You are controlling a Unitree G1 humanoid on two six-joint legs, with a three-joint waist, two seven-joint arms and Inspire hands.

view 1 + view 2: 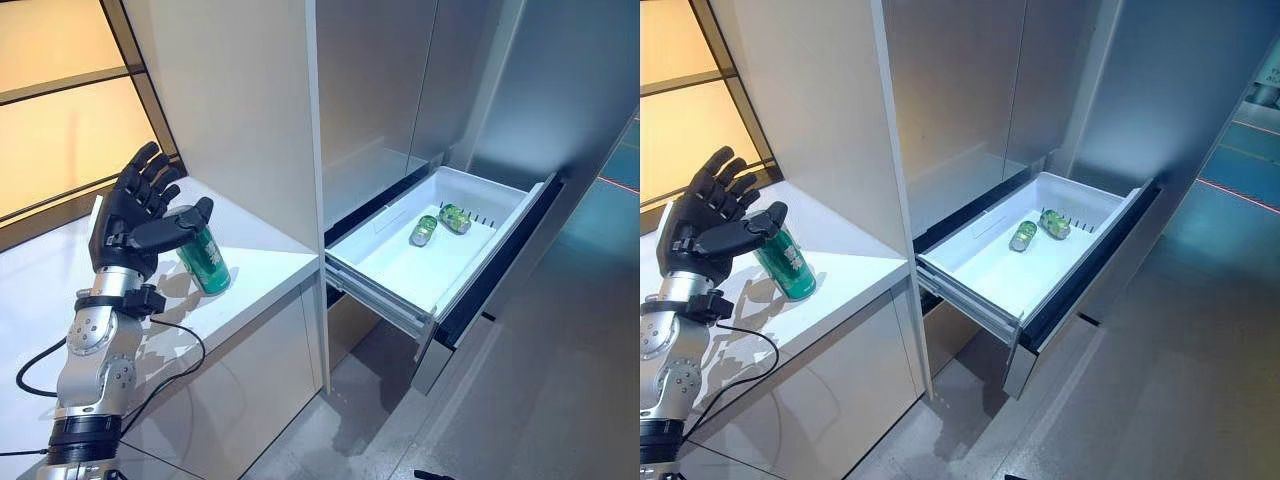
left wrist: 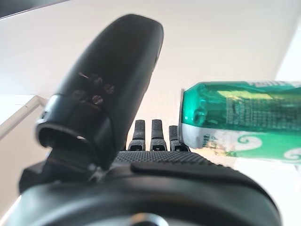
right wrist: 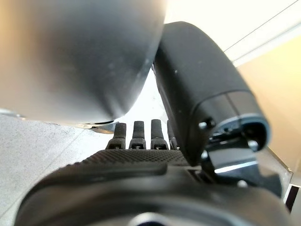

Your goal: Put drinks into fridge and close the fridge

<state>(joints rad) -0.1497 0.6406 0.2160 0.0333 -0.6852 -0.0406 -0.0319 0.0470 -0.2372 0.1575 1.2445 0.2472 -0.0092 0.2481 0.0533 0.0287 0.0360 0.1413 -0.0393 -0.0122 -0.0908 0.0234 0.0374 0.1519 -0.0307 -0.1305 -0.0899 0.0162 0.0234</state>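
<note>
Left hand (image 1: 135, 222): dark, raised above the white tabletop (image 1: 255, 265); its fingers (image 1: 150, 175) are spread and nearly straight, its thumb (image 1: 180, 225) reaches across toward the top of the green metal drink can (image 1: 205, 262). The left wrist view shows a gap between fingers and can, so nothing is clamped; whether the thumb tip touches the rim I cannot tell.
Right hand (image 3: 141, 169): seen only in its own wrist view, fingers straight and relaxed, holding nothing, a smooth grey rounded surface just beyond it.
Green can: stands on the tabletop near its front edge, upright.
Fridge drawer (image 1: 385, 275): white plastic, pulled fully out at 3 o'clock of the can.
Cans in drawer: two more green cans (image 1: 424, 230) (image 1: 455, 219) lie on their sides near its far end, close together.
Room: tall pale cabinet panel behind the tabletop, grey floor below, amber-lit window at 10 o'clock.
</note>
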